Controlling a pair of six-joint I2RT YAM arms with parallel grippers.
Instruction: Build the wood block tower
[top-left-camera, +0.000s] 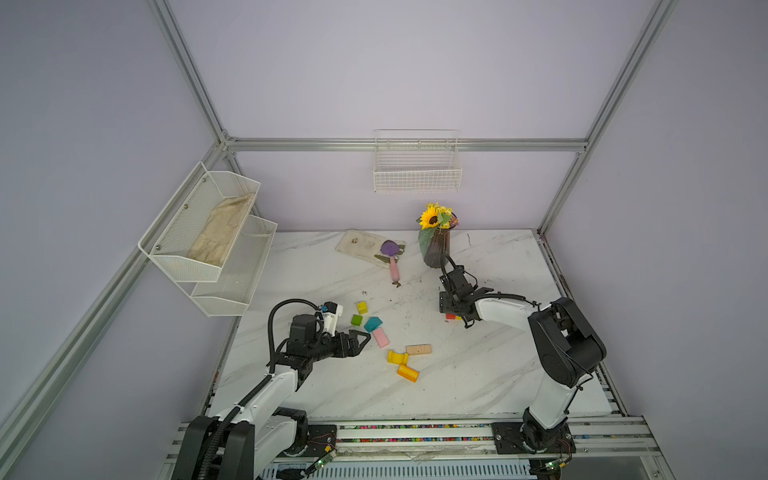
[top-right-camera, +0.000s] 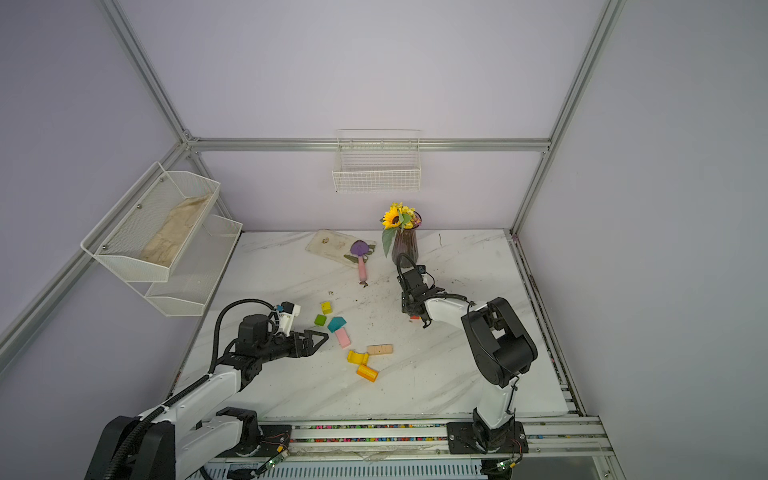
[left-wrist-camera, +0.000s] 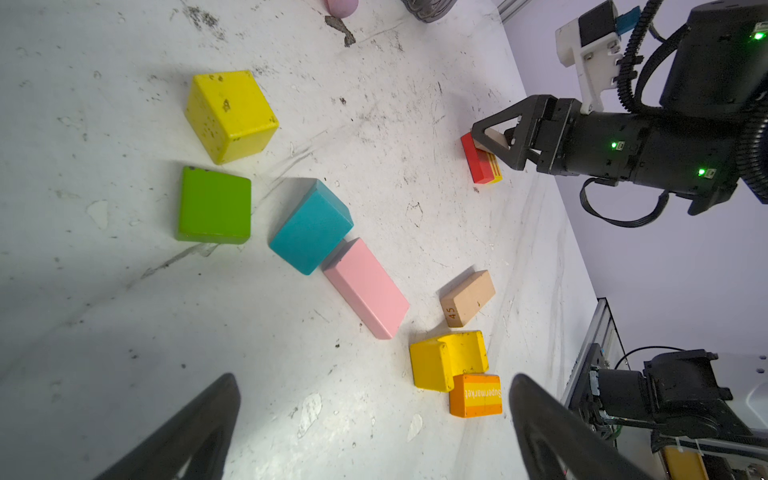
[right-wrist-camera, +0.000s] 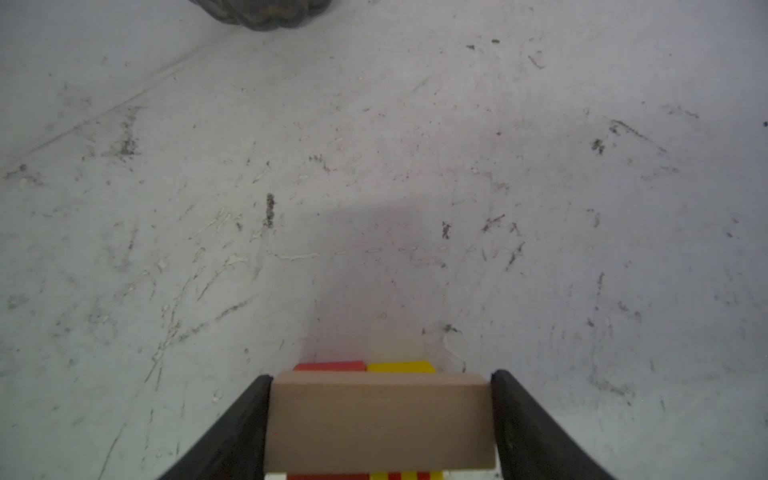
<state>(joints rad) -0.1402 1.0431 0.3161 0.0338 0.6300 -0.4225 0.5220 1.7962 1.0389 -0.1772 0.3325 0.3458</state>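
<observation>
Just in front of the sunflower vase (top-left-camera: 434, 249), on the robot's side of it: tower (left-wrist-camera: 478, 164), begun.
- Base, two blocks side by side: one red block (right-wrist-camera: 328, 366) and one yellow block (right-wrist-camera: 401, 367) with red stripes on its end face.
- Across them, one plain tan bar (right-wrist-camera: 380, 419), unmarked and clamped by its ends in the right gripper (right-wrist-camera: 381, 376). Whether it rests on the base or hangs just above it cannot be told.

Farther from the vase, toward the left arm: seven loose wood blocks, all lying on the table (top-left-camera: 478, 374).
- One yellow cube (left-wrist-camera: 228, 116).
- One green cube (left-wrist-camera: 214, 205).
- One teal block (left-wrist-camera: 311, 226), touching one pink bar (left-wrist-camera: 365, 289).
- One tan bar stamped "45" (left-wrist-camera: 467, 297).
- One yellow arch (left-wrist-camera: 446, 359), touching one orange block lettered "Supermarket" (left-wrist-camera: 476, 395).

Left gripper (left-wrist-camera: 374, 378): jaws spread wide, holding nothing, on the side of the pink bar away from the vase.

Beside the vase: one purple scoop (top-left-camera: 390, 253) with a pink handle, its head on one flat tray (top-left-camera: 357, 243).
</observation>
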